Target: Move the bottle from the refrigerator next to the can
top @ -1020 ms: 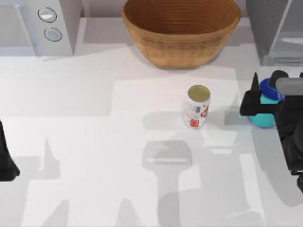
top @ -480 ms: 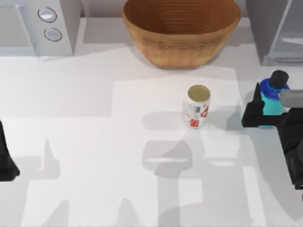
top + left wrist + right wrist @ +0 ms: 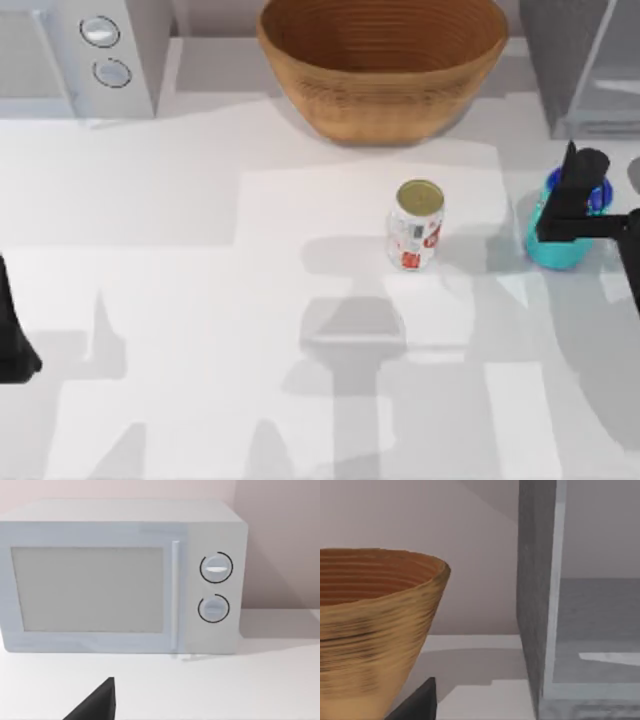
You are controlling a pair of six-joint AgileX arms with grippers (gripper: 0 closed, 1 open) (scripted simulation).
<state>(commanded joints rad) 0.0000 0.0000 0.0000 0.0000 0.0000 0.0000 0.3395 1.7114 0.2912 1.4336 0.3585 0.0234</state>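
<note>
- Table (image 3: 200, 300) fills the top view, white and crossed by grey shadows; the grey speckled refrigerator (image 3: 560, 60) stands at the upper right of that frame, the white microwave (image 3: 80, 50) with two round knobs at the upper left, and the woven basket (image 3: 382, 62) at the top centre.
- Bottle (image 3: 555, 243) stands upright on the table at the right edge of the frame, below the refrigerator and already outside it, near the can (image 3: 416, 226) but with a clear gap between them.
- Right gripper (image 3: 580, 205) sits at the bottle's cap and shoulder; I cannot tell how wide its fingers are open, but they no longer clasp the bottle.
- Left gripper (image 3: 15, 345) is parked at the lower left edge of the frame, and I cannot tell its finger state either.
- Judging from this layout, the step in hand is drawing the right gripper away from the bottle, already set down beside the can. To do it well, the gripper should move clear of the bottle without nudging it, leaving it upright beside the can.
- Markings on the can are red on white under a gold top; no words or brand can be read, and the bottle carries no legible label.
</note>
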